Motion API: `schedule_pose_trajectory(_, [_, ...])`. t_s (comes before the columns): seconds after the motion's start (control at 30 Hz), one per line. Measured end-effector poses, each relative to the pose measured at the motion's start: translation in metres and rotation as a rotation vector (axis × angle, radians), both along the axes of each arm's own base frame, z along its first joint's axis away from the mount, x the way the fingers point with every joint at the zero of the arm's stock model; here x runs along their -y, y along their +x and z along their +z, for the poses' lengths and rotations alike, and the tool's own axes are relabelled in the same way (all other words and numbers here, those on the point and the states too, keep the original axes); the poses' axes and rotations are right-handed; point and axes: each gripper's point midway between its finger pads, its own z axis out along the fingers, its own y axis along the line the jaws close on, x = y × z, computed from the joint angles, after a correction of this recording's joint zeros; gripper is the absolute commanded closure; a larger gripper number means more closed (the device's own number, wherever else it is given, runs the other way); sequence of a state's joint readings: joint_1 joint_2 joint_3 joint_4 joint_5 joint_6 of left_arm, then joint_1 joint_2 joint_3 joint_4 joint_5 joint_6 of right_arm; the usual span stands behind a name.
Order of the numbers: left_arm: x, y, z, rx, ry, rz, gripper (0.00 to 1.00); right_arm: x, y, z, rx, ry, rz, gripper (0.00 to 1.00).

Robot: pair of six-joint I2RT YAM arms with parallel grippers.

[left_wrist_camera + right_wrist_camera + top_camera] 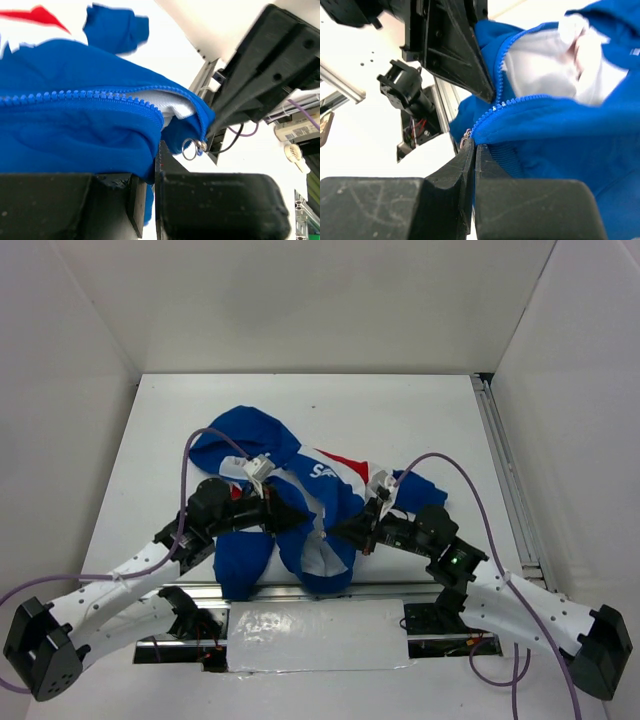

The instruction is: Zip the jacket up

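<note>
Crumpled on the white table (400, 410), close to the near edge and about midway along it: the jacket (250, 435), blue, with red and white panels showing toward the far side and one blue fold reaching down to the near edge. Front open at the lower end, white lining (170, 102) bared between two rows of zip teeth (75, 95). Left gripper (156, 175) high over the heap from the left side, fingers (215, 200) drawn almost together and pinching a fold of blue cloth. Right gripper (474, 150) in from the right side, nearly tip to tip with the left one, pressed together on the jacket's blue edge at the bottom end of the zip. Small metal ring pull (190, 149) hanging just beside that tip; gripped or merely alongside, impossible to tell. Both tools close together over the near part of the garment, well apart from the table's left and right edges.
</note>
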State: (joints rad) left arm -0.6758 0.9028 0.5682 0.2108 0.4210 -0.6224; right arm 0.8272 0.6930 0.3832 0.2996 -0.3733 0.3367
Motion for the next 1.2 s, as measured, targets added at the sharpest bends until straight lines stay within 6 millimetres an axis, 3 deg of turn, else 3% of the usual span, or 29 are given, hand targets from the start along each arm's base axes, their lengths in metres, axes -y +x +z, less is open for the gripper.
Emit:
schedule_pose_trajectory(0.1, [-0.002, -0.007, 0.009, 0.043, -0.035, -0.022, 1.00, 0.000, -0.002, 0.006, 0.031, 0.018, 0.003, 1.00])
schedule_pose_trajectory(0.37, [0.003, -0.016, 0.023, 0.127, -0.093, -0.091, 1.00, -0.005, -0.004, -0.007, 0.019, 0.001, 0.024, 1.00])
schedule_pose_trajectory(0.67, [0.008, -0.011, 0.014, 0.107, -0.078, -0.099, 1.00, -0.008, -0.006, -0.010, 0.016, -0.011, 0.039, 1.00])
schedule_pose_trajectory(1.2, [0.010, -0.020, 0.018, 0.083, -0.104, -0.141, 1.00, -0.005, -0.005, -0.004, 0.031, 0.009, 0.018, 1.00])
